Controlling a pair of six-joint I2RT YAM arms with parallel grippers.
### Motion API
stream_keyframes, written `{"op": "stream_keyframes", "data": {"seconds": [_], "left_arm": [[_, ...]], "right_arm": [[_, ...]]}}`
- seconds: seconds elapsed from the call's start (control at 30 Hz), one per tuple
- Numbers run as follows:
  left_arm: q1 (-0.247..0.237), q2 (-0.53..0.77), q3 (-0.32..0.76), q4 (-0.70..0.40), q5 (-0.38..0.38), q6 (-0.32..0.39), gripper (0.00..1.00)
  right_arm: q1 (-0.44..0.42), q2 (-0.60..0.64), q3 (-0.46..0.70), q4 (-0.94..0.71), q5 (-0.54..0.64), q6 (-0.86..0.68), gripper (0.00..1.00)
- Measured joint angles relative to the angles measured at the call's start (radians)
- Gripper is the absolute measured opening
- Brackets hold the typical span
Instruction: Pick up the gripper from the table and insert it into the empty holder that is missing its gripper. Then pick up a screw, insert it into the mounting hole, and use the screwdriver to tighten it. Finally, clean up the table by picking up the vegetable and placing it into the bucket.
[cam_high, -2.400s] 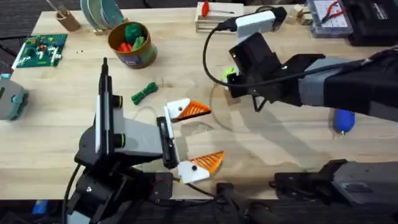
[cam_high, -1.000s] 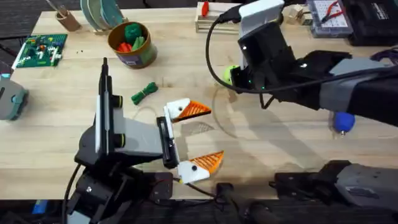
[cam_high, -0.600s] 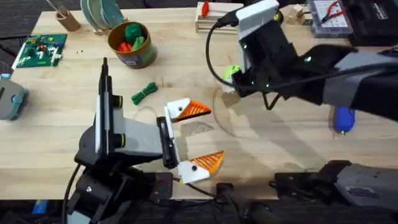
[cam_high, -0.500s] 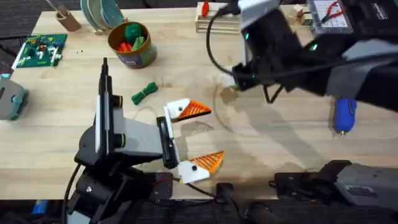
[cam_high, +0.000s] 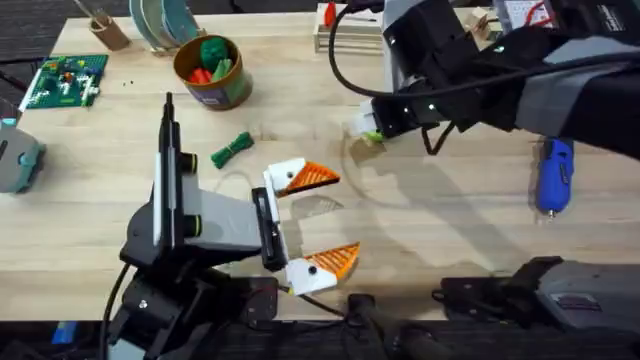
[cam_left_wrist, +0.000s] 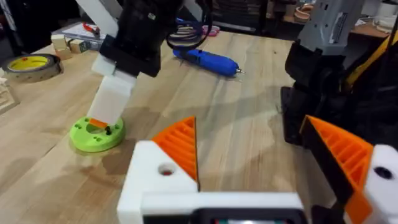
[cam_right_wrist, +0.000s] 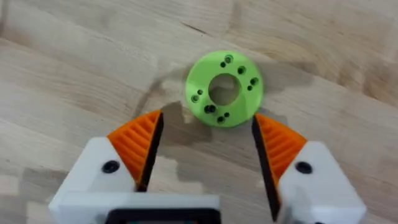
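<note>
The vegetable (cam_high: 232, 150) is not yet in the bucket (cam_high: 208, 72). The right gripper (cam_right_wrist: 205, 144), spread empty, hovers over a green disc (cam_right_wrist: 224, 89); the left gripper (cam_high: 315, 218) is spread empty too.

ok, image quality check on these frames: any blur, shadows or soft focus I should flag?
Overhead: the right arm is large, dark and soft-edged, throwing a broad shadow on the table. Left wrist: the left gripper looks soft up close, while the blue screwdriver reads clearly. Right wrist: the green disc is sharp, with a faint shadow beside it.
</note>
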Motion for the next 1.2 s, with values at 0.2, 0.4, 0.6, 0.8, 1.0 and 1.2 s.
{"op": "stream_keyframes", "data": {"seconds": [0.2, 0.4, 0.6, 0.8, 1.0, 1.2], "left_arm": [[0.000, 0.000, 0.000, 0.000, 0.000, 0.000, 0.993], [0.000, 0.000, 0.000, 0.000, 0.000, 0.000, 0.993], [0.000, 0.000, 0.000, 0.000, 0.000, 0.000, 0.993], [0.000, 0.000, 0.000, 0.000, 0.000, 0.000, 0.993], [0.000, 0.000, 0.000, 0.000, 0.000, 0.000, 0.993], [0.000, 0.000, 0.000, 0.000, 0.000, 0.000, 0.993]], "right_arm": [[0.000, 0.051, 0.000, 0.008, -0.007, 0.018, 0.861], [0.000, 0.134, 0.000, 0.044, -0.023, 0.028, 0.799], [0.000, 0.139, 0.000, 0.064, -0.026, 0.031, 0.734], [0.000, 0.148, 0.000, 0.068, -0.026, 0.031, 0.691], [0.000, 0.167, 0.000, 0.074, -0.025, 0.034, 0.537], [0.000, 0.167, 0.000, 0.076, -0.025, 0.034, 0.492]]}}
